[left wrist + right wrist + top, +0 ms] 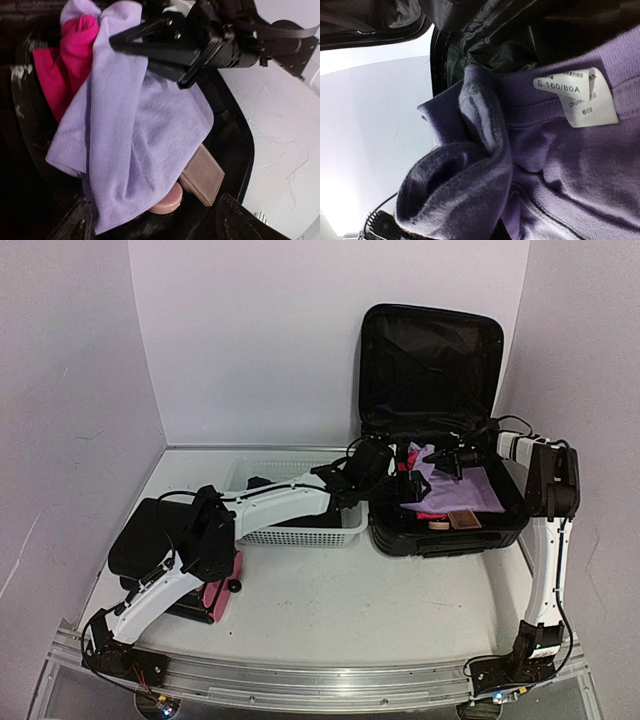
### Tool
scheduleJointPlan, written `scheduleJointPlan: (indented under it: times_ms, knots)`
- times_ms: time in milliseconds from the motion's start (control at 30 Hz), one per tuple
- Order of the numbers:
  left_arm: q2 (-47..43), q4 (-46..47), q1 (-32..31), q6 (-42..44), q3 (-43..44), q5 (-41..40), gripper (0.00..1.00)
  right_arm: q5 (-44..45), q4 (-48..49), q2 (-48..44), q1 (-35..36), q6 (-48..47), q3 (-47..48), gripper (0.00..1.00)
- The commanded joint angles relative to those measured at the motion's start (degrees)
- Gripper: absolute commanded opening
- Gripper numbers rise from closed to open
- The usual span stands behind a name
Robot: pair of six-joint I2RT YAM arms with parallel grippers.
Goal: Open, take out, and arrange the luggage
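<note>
The luggage (432, 350) stands open at the back right, lid upright, and its black lining shows in the left wrist view (235, 135). Inside lie a purple shirt (455, 488), a pink garment (75, 55), a round pink compact (169, 201) and a flat brown case (204, 175). My right gripper (447, 462) is over the luggage and shut on the shirt's collar area (135, 130). The shirt (560, 165) fills the right wrist view and hides those fingers. My left gripper (405, 485) is open and empty at the luggage's left side, above the shirt (157, 220).
A white perforated basket (300, 525) sits left of the luggage, under my left arm. A smaller black case with a pink side (215, 595) lies at the front left. Walls close in on both sides. A size label (580, 95) shows on the shirt.
</note>
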Motion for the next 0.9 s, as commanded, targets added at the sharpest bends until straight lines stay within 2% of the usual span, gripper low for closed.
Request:
scheduleJointPlan:
  times_ms: [0, 200, 267, 333, 400, 467, 500, 567, 667, 767, 867]
  knots:
    - [2.87, 2.49, 0.23, 1.12, 3.23, -4.87, 0.86, -1.17, 0.38, -4.43, -0.03, -1.32, -0.55, 0.02]
    - [3.86, 2.49, -0.26, 4.75, 2.06, -9.62, 0.86, -1.27, 0.34, -5.19, -0.03, -0.95, -0.69, 0.02]
    - [4.52, 2.46, -0.38, 5.04, 2.67, -8.86, 0.80, -1.20, 0.35, -5.44, 0.05, -0.72, -0.53, 0.05]
    - [4.24, 2.50, -0.46, 4.81, 3.52, -6.87, 0.69, -0.26, 0.23, -5.58, 0.07, -0.37, -0.30, 0.09]
    - [2.22, 2.51, -0.86, 6.24, 3.18, -4.72, 0.70, 1.43, -0.42, -5.45, 0.06, 0.02, 0.11, 0.12]
    - [-1.35, 2.35, -1.31, 9.20, 1.25, -3.58, 0.75, 5.57, -4.90, -5.07, -0.03, -1.67, 1.83, 0.29]
    - [-3.77, 2.33, -1.48, 10.01, -0.93, -3.56, 0.77, 8.29, -11.72, -4.72, 0.09, -4.77, 3.88, 0.38]
    - [-8.55, 2.15, -1.56, 11.55, -4.77, -2.23, 0.80, 14.42, -19.10, -4.68, 0.40, -10.28, 6.54, 0.54]
    - [-14.41, 0.64, -1.50, 14.30, -6.06, 1.86, 0.84, 22.18, -23.77, -7.45, 0.49, -14.72, 6.34, 0.75]
    - [-21.16, -2.56, -1.43, 16.62, -7.62, 6.85, 0.87, 30.39, -27.52, -13.14, 0.90, -20.88, 4.69, 0.85]
    - [-28.55, -5.29, -1.44, 19.21, -12.65, 8.75, 0.87, 37.33, -29.11, -19.04, 2.79, -27.21, 0.97, 0.90]
